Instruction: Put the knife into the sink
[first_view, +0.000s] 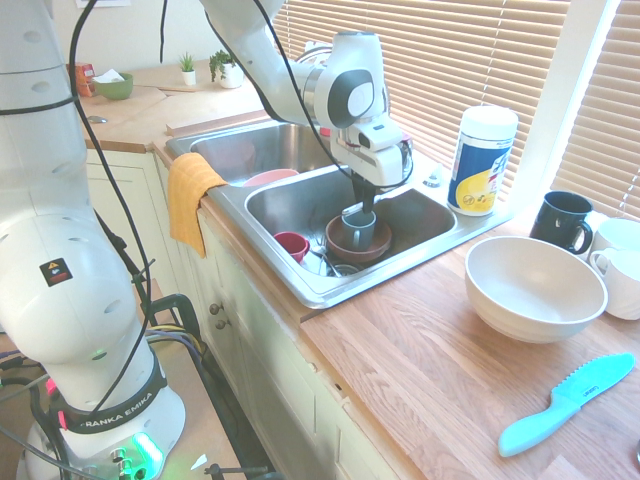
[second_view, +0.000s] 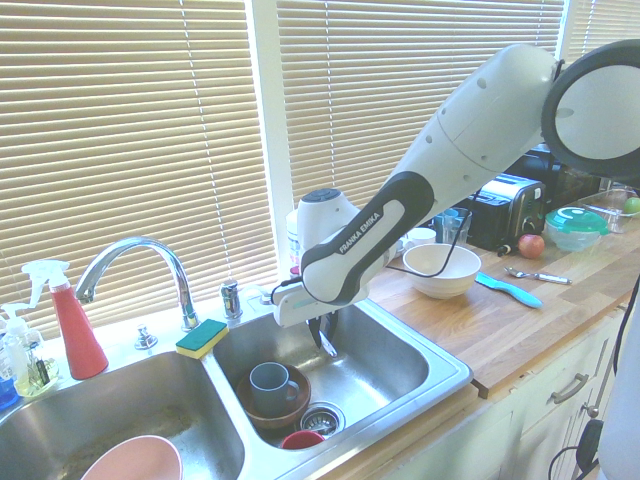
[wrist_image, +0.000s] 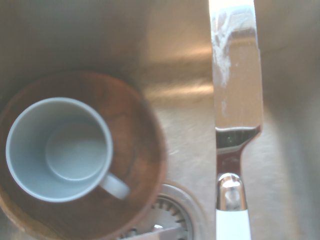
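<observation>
**Knife (wrist_image: 237, 90) clamped, over the cup-side basin of the sink (second_view: 455, 378)**

View differences, left to right: the first exterior view has the orange towel (first_view: 190, 195) over the sink's front edge and the wipes tub (first_view: 484, 165) almost whole; the second shows little of the tub and no towel. The second adds the spray bottle (second_view: 78, 330), tap (second_view: 150, 250) and sponge (second_view: 201, 338) behind and between the basins, then the toaster (second_view: 507, 208) and fork (second_view: 538, 275) on the countertop. Only the wrist view looks straight down into the cup (wrist_image: 60, 150), on its brown dish (wrist_image: 135, 125) by the drain (wrist_image: 172, 215).

Pose: arm reaches over the sink, wrist low, gripper (second_view: 320, 322) pointing down above the basin, on the countertop side of the cup. Fingers together on the knife.

Knife: slim, shiny blade with a whitish smear near the far end and a step where it narrows; then a bright metal collar and white handle. In the second exterior view it hangs tilted below the fingers, apart from cup and dish.
</observation>
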